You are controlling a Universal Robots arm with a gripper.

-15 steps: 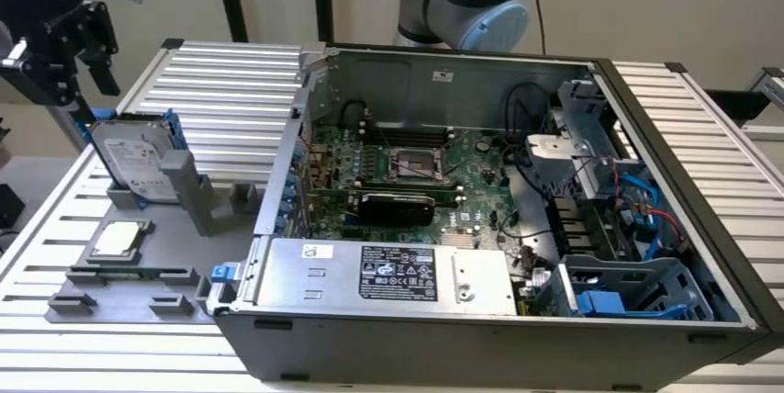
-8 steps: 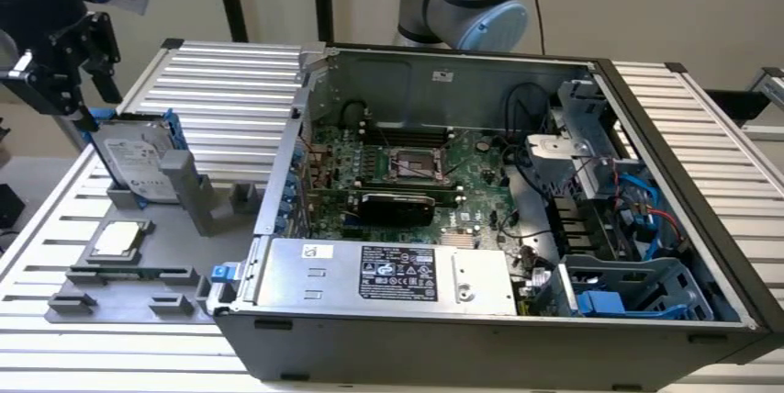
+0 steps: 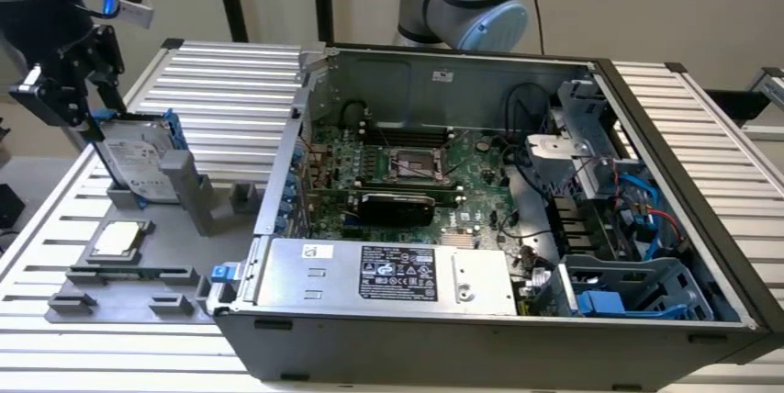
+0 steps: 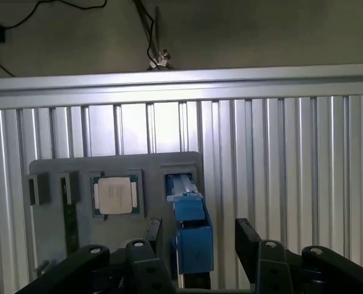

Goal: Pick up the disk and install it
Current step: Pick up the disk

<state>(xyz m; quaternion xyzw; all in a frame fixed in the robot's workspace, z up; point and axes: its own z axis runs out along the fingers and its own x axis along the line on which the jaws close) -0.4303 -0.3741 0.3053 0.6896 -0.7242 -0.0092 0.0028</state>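
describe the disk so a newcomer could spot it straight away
On the exterior view's left of the open grey computer case sits a grey parts fixture. At its far end, under the black gripper, the silver-grey rectangular disk stands on edge. Its blue plastic rails and upright pose set it apart from the small square silver chip lying flat nearby.

Open computer case on slatted table — square chip on grey tray.
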